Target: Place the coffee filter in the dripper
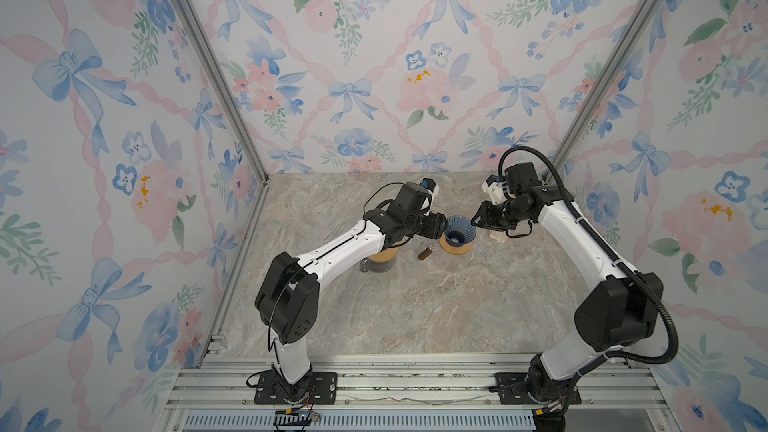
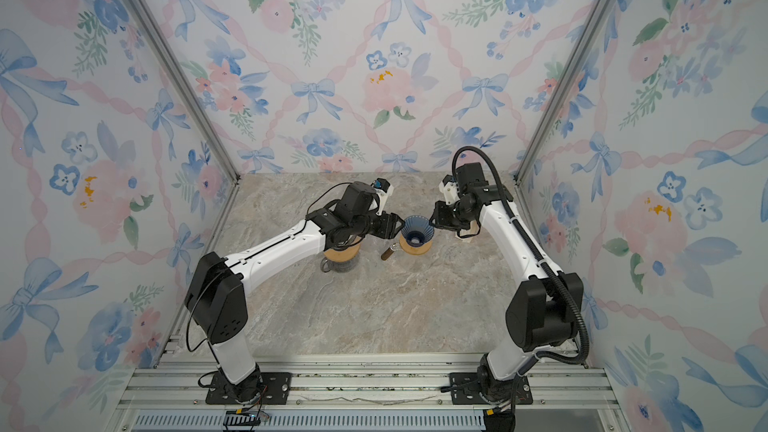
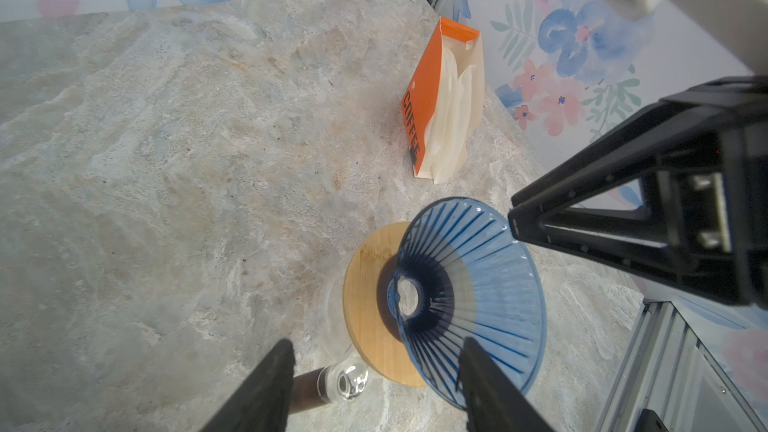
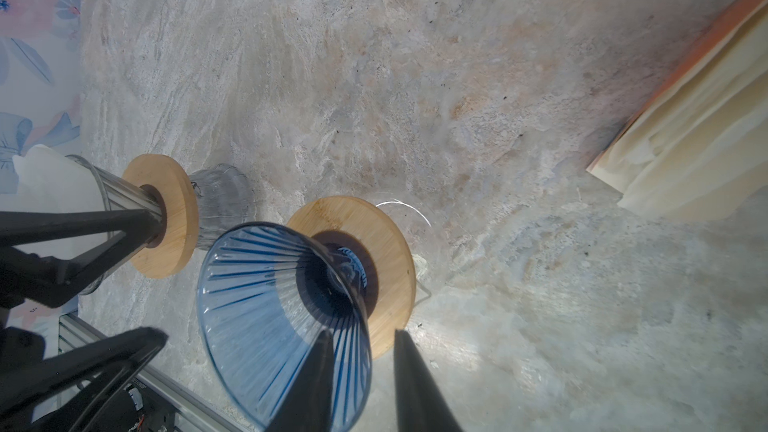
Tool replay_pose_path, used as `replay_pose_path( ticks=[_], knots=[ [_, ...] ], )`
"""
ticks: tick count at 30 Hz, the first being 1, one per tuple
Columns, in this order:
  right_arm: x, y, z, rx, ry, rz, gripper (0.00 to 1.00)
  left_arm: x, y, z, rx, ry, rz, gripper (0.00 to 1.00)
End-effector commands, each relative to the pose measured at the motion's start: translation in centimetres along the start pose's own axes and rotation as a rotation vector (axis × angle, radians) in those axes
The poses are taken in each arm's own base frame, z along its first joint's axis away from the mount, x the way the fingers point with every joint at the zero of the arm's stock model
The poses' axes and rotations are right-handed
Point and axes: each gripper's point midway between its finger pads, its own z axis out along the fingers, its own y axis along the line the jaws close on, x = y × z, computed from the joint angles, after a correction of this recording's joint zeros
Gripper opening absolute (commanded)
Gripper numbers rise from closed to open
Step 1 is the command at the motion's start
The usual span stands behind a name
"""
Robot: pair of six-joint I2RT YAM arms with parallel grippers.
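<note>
A blue ribbed glass dripper (image 1: 459,228) (image 2: 417,228) stands on a round wooden disc (image 3: 370,284) over a clear carafe, mid-table. It holds no paper (image 3: 478,276) (image 4: 257,284). My left gripper (image 1: 444,224) (image 3: 376,342) is open at its left rim, with one finger over the rim and the other outside. At the right rim my right gripper (image 1: 476,220) (image 4: 363,332) straddles the glass wall, with a gap showing beside the outer finger. White coffee filters stand in an orange box (image 3: 449,110) (image 4: 685,147) behind the right gripper; neither gripper holds one.
A second clear ribbed dripper (image 4: 124,197) on a wooden disc (image 1: 380,257) over a glass carafe sits under my left arm, with white paper (image 4: 45,189) in it. A brown carafe handle (image 1: 426,252) sticks out left of the blue dripper. Walls close in on three sides.
</note>
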Motion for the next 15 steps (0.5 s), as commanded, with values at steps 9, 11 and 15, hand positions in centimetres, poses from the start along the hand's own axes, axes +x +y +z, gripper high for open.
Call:
replay_pose_path(
  ticks=[9, 11, 15],
  knots=[
    [0.6, -0.1, 0.6, -0.01, 0.025, -0.011, 0.21, 0.5, 0.4, 1.9, 0.014, 0.039, -0.043, 0.48],
    [0.8, -0.4, 1.7, -0.01, 0.054, 0.001, 0.2, 0.6, 0.3, 2.1, 0.023, 0.044, -0.046, 0.43],
    [0.9, -0.3, 2.0, -0.011, 0.064, -0.002, 0.19, 0.6, 0.2, 2.5, 0.033, 0.051, -0.053, 0.41]
  ],
)
